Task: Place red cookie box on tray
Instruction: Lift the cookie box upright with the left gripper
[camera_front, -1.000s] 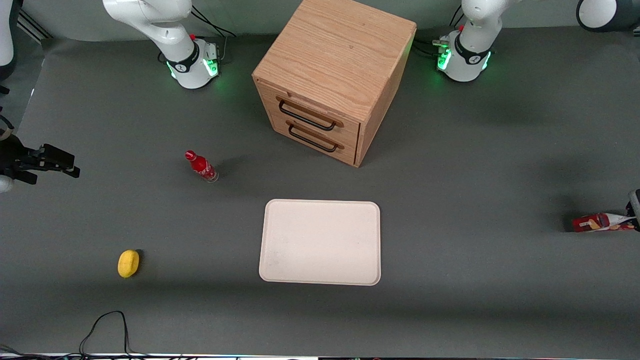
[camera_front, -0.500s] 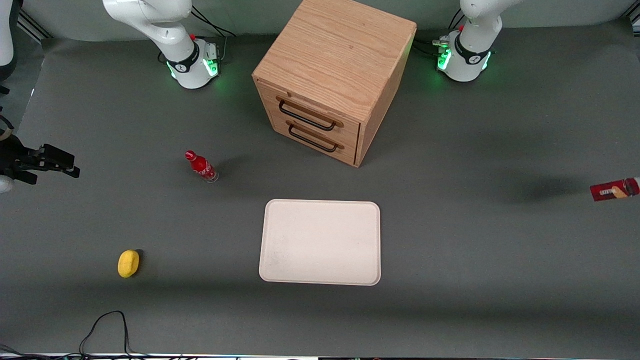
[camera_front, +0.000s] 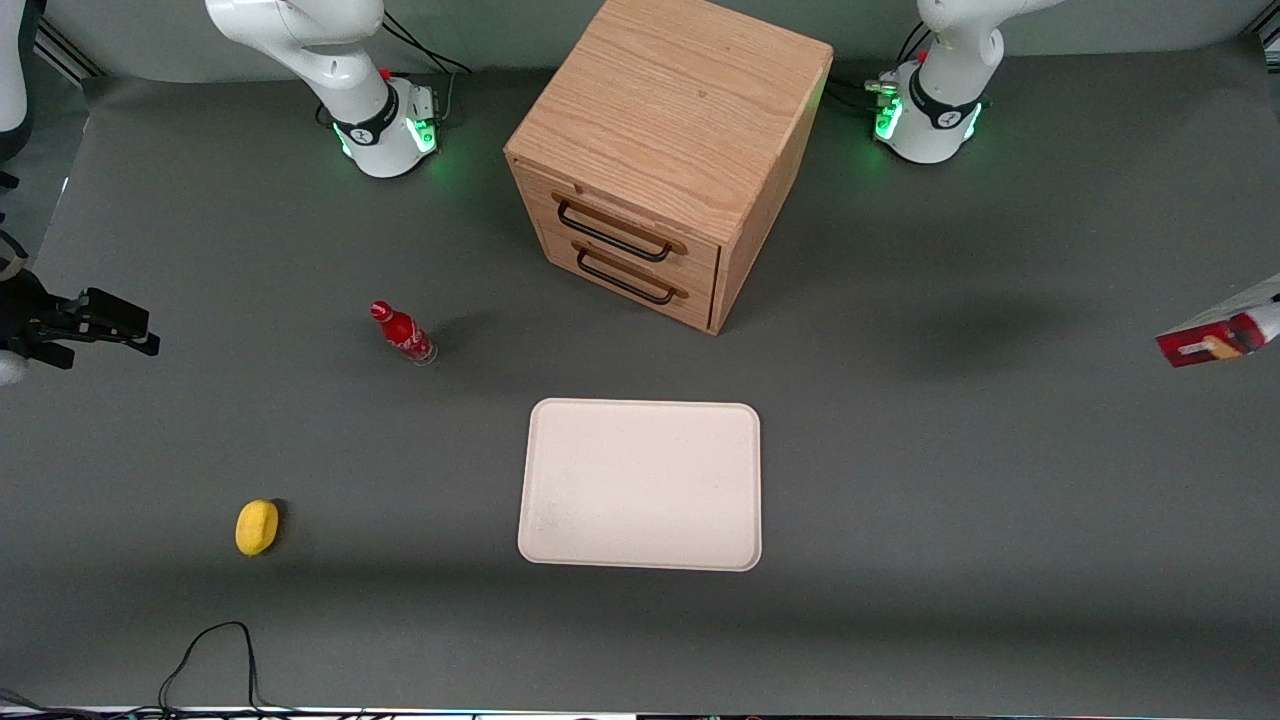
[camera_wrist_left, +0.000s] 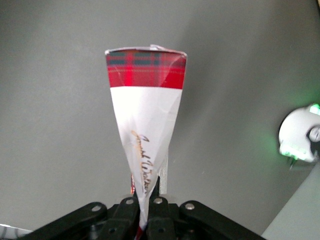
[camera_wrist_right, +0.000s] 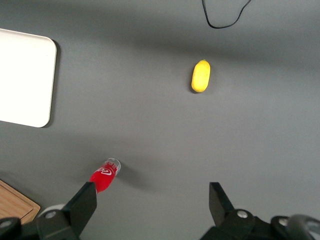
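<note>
While one tray (camera_front: 640, 485) lies bare near the front camera, one gripper (camera_wrist_left: 145, 210) clamps one red cookie box (camera_front: 1215, 338) aloft toward the working arm's end; one lemon (camera_front: 257, 526), one red bottle (camera_front: 403, 332), one two-drawer cabinet (camera_front: 665, 150) farther.

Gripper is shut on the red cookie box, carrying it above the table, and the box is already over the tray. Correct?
Not quite. The gripper is shut on the red cookie box, held above the table, but the front view shows it toward the working arm's end, well clear of the tray.
</note>
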